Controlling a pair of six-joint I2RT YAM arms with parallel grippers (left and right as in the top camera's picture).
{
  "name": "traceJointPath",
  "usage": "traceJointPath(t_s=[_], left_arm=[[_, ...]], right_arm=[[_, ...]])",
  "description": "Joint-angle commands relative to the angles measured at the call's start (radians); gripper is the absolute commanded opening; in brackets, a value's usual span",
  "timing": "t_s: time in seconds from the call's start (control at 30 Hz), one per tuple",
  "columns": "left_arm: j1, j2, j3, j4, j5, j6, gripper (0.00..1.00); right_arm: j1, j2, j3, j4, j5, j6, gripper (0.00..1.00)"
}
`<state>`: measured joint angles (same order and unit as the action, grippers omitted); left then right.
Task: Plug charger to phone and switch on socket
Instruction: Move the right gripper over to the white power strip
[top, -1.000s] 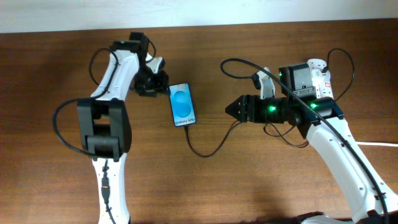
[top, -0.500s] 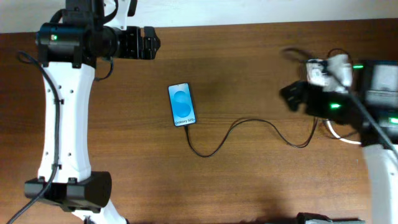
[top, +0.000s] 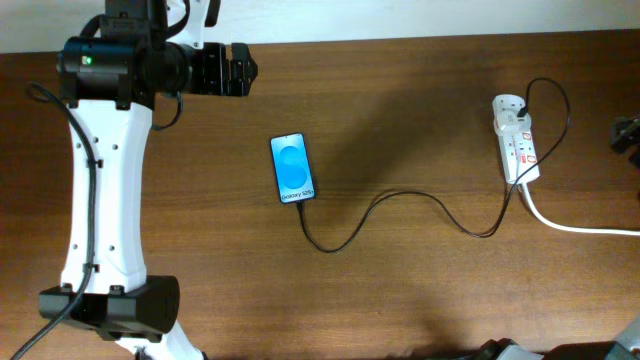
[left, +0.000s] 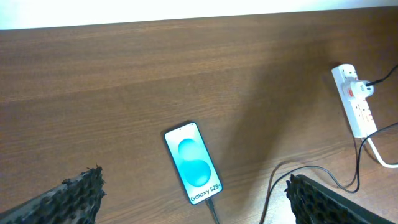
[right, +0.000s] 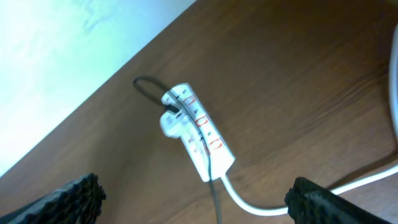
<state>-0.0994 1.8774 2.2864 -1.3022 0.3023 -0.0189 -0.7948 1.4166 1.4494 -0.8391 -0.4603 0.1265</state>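
Observation:
The phone (top: 294, 168) lies flat mid-table with its blue screen up; it also shows in the left wrist view (left: 193, 162). The thin black charger cable (top: 400, 200) runs from the phone's lower end in curves to the white socket strip (top: 516, 138) at the right, where an adapter is plugged in. The cable's plug sits in the phone's bottom port (left: 210, 203). The socket shows in the right wrist view (right: 197, 132) too. My left gripper (top: 240, 72) is open and empty, raised at the back left. My right gripper (right: 199, 199) is open and empty, raised at the far right edge.
The socket's thick white cord (top: 580, 226) runs off the right edge. The table's back edge meets a white wall (top: 400, 20). The left arm's base stands at the front left (top: 110, 310).
My right arm has pulled back from over the socket to the far right edge, uncovering the strip. My left arm lifted away from the phone a second ago and now holds still.

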Motion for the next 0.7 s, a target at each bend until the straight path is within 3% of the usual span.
traceJointPath(t_s=[0.0,0.17,0.37,0.67], left_arm=[[0.002,-0.014,0.003,-0.002,-0.004,0.005,0.99],[0.002,-0.014,0.003,-0.002,-0.004,0.005,0.99],[0.002,-0.014,0.003,-0.002,-0.004,0.005,0.99],[0.002,-0.014,0.003,-0.002,-0.004,0.005,0.99]], right_arm=[[-0.028,0.041,0.015,0.077,0.005,0.020,0.99],[-0.031,0.195,0.015,0.253,0.005,0.091,0.99],[-0.024,0.383,0.015,0.332,0.002,0.087,0.98],[0.100,0.562,0.015,0.395,0.081,-0.023,0.99]])
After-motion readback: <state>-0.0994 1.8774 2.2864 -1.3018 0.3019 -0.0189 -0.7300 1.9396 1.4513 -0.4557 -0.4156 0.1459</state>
